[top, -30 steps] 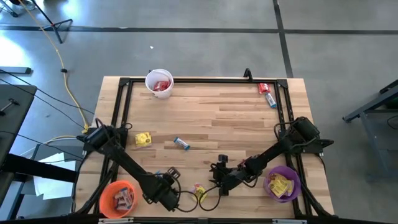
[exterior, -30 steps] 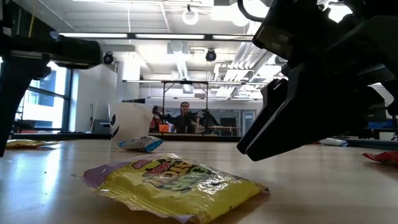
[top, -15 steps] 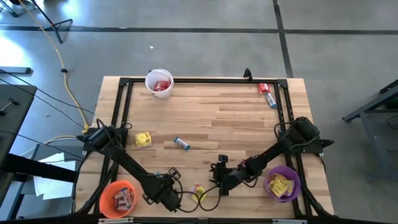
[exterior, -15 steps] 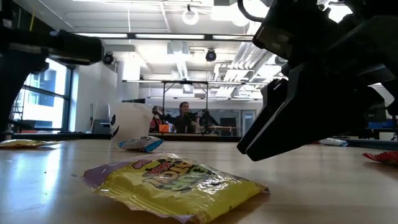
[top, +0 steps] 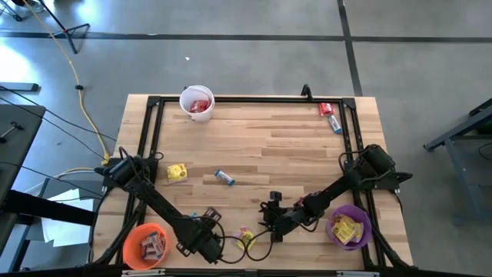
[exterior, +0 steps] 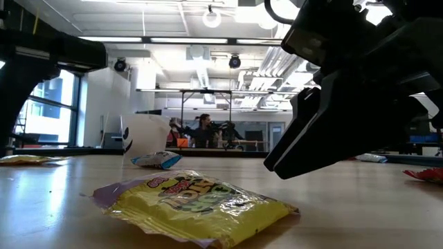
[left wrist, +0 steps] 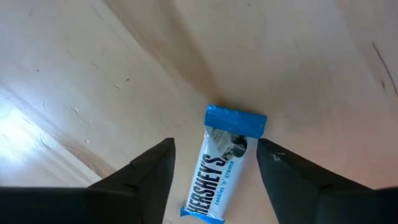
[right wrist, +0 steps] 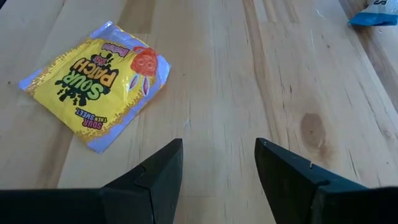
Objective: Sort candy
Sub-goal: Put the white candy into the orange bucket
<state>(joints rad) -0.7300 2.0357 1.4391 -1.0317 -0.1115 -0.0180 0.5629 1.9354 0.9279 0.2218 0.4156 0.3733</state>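
We have the left gripper [left wrist: 214, 171] low over the table [top: 292, 142] at the bottom of the high view, just right of the orange cup [top: 146, 245], and its fingers stand apart on either side of a blue-and-white bar [left wrist: 225, 163] that lies flat on the wood. To pick it well, we judge that we should come straight down, keep the bar centred between the fingers, and close across its narrow width so it does not skid away or twist; the wrapper looks slick, so a square grip matters. Blue bars already sit in the orange cup, so that is likely where it goes.

The left arm runs from its base at the left edge diagonally down to the lower middle of the high view. The right arm reaches from the right edge down-left, and the right gripper [right wrist: 219, 180] hangs with its fingers apart and empty just short of a yellow packet [right wrist: 96, 78], lower centre of the high view. The purple cup [top: 350, 228] holding yellow packets sits beside that arm; the white cup [top: 197, 102] with red packets is at the upper left. More candy lies loose mid-table and at the upper right corner.
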